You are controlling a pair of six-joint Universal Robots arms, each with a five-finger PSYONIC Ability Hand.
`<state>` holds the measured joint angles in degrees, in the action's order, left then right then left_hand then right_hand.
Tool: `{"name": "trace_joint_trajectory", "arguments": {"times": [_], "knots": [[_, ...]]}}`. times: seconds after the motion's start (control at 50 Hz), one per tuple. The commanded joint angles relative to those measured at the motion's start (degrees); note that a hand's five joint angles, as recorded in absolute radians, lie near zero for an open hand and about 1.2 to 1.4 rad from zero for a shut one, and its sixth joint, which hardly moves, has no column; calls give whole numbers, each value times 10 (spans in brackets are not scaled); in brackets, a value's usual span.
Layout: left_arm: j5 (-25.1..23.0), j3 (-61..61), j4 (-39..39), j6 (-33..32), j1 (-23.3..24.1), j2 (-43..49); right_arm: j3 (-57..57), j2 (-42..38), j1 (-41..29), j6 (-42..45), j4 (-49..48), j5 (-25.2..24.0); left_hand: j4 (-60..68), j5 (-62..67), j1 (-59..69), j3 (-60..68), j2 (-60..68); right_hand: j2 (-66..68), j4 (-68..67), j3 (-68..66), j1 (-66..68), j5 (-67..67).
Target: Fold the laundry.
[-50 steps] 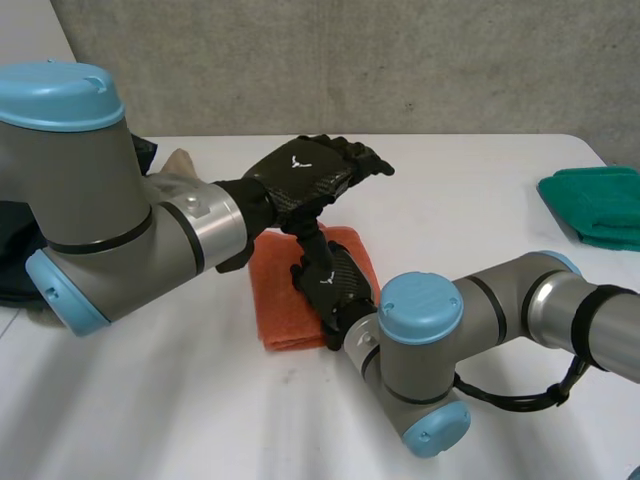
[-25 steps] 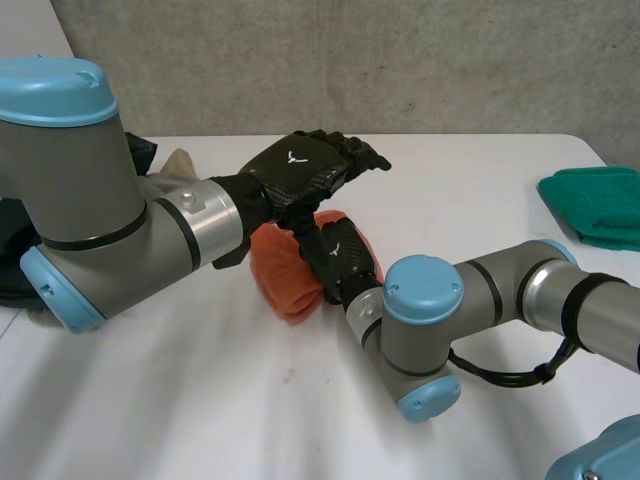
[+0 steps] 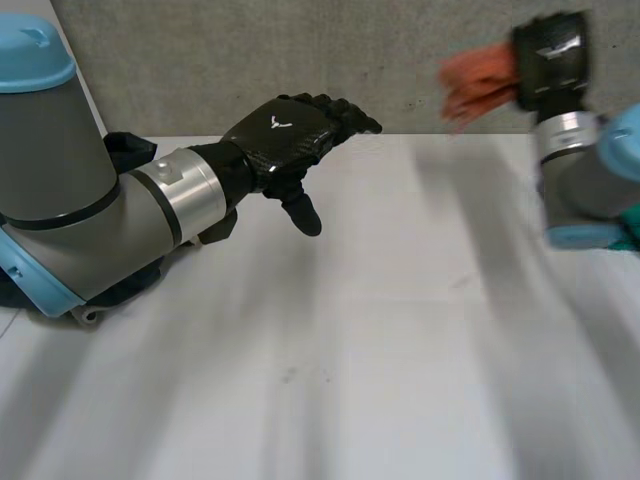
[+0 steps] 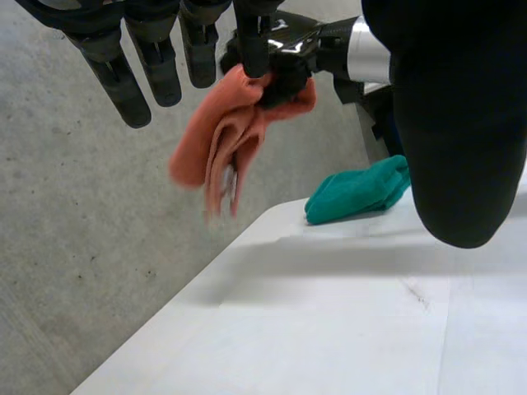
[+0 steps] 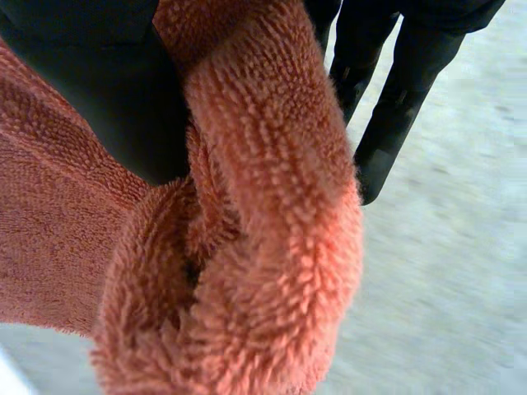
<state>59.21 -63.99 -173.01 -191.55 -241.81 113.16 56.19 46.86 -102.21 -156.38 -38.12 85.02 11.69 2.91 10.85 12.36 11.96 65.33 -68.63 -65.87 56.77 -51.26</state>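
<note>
- The orange terry-cloth towel (image 3: 470,80) is in the air, well above the white table (image 3: 400,350) and in front of the grey concrete wall (image 3: 300,50). The black right hand (image 3: 548,55) has it clamped by one bunched part, thumb pressed into the pile
- The rest of the towel hangs loose below that grasp in uneven lobes. With only a bunch pinched, a quick swing could shake the cloth out of the hold, and it would land crumpled
- Any neat fold is likely to sag open while it dangles, so it may need laying flat and squaring again
- The folded green cloth (image 4: 358,188) lies on the table on the right arm's side. A careless set-down there could knock it askew or drop the towel half off the table edge
- The black left hand (image 3: 285,140) hovers over the table well apart from the towel, fingers relaxed and a little apart, holding nothing, so it cannot catch a slip
- The only markings are small white Y-shaped emblems (image 3: 272,123) on the backs of both hands. I can read no lettering, brand name or label on either cloth
</note>
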Motion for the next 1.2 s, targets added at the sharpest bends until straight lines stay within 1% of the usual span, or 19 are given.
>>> {"name": "trace_joint_trajectory", "arguments": {"times": [0.02,0.14,0.3,0.36,0.42,0.48,0.64,0.72,0.74,0.76,0.82,0.86,0.94,0.98,1.06,1.08,1.14,1.16,1.2], "knots": [[0,-1,-8,5,5,-2,-29,-70,147,-60,-67,-99,2,-10,10,-5,-1,147,-114,-141,232,-187],[0,-7,-8,5,8,2,-55,-160,227,-67,-69,-195,2,-10,10,-5,-1,147,-114,-141,232,-187],[0,-16,-8,5,11,7,-30,-208,307,-68,-47,-266,2,-10,10,-5,-1,141,-108,-135,226,-181],[0,-16,-8,5,12,7,-5,-198,311,-61,-46,-275,2,-10,10,-5,-1,-97,130,103,-12,57],[0,-16,-8,5,13,6,6,-184,312,-58,-42,-268,2,-10,10,-5,-1,-152,185,157,-66,111],[0,-15,-8,5,13,4,29,-144,315,-58,-28,-240,2,-10,10,-5,-1,-553,586,559,-468,513],[1,-18,-7,6,24,-1,78,6,322,-54,93,-208,2,-10,10,-5,-1,-553,586,559,-468,513],[1,-18,-7,6,26,-6,67,69,322,-53,162,-159,2,-10,10,-5,-1,-553,586,559,-468,513],[1,-18,-7,7,26,-9,60,95,320,-53,182,-119,2,-10,10,-5,-1,-553,586,559,-468,513],[1,-18,-7,7,26,-14,58,104,318,-53,189,-102,2,-10,10,-5,-1,-553,586,559,-468,513],[1,-18,-8,14,26,-31,58,145,278,-46,196,-35,2,-10,10,-5,-1,-553,586,559,-468,513],[1,-17,-13,27,23,-44,63,164,241,-41,191,-14,2,-10,10,-5,-1,-553,586,559,-468,513],[17,-17,-42,51,15,-76,105,212,139,-39,139,-23,4,-8,12,-3,1,-553,586,559,-468,513],[37,-17,-58,60,6,-89,154,232,80,-38,96,-54,5,-7,14,-1,3,-553,586,559,-468,513],[101,-18,-96,76,-62,-116,243,252,4,-27,39,-124,9,-3,17,2,6,-553,586,559,-468,513],[118,-16,-102,75,-98,-120,260,255,-9,-23,32,-135,9,-3,17,2,6,-553,586,559,-468,513],[123,-14,-102,74,-155,-116,319,256,-44,4,30,-164,9,-3,17,2,6,-553,586,559,-468,513],[124,-16,-102,74,-195,-109,333,255,-50,12,31,-165,9,-3,17,2,6,-553,586,559,-468,513],[125,-17,-103,70,-228,-93,364,251,-65,43,33,-164,9,-3,17,2,6,-553,586,559,-468,513]]}}
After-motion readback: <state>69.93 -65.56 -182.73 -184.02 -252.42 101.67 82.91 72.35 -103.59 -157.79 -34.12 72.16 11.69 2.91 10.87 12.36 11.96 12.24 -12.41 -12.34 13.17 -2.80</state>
